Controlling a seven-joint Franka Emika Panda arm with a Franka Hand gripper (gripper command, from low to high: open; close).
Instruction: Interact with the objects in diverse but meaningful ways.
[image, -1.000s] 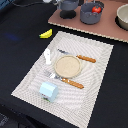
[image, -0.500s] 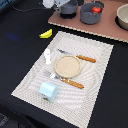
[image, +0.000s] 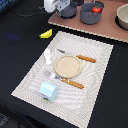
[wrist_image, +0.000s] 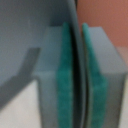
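Note:
My gripper (image: 62, 7) is at the back of the exterior view, at the rim of a dark grey bowl (image: 68, 10). In the wrist view the teal pads (wrist_image: 66, 80) are shut on the bowl's thin grey rim (wrist_image: 75, 30). A red tomato (image: 95, 9) sits in a second grey pot (image: 91, 16). On the striped placemat (image: 95, 75) lie a tan plate (image: 67, 65), a white shaker bottle (image: 47, 56), a pale blue carton (image: 48, 91) and two pieces of orange-handled cutlery (image: 86, 58), (image: 73, 82). A yellow banana (image: 46, 33) lies beside the mat.
The pots stand on a brown board (image: 102, 29) at the back. Another bowl (image: 122, 17) sits at the exterior view's right edge. The table around the mat is black.

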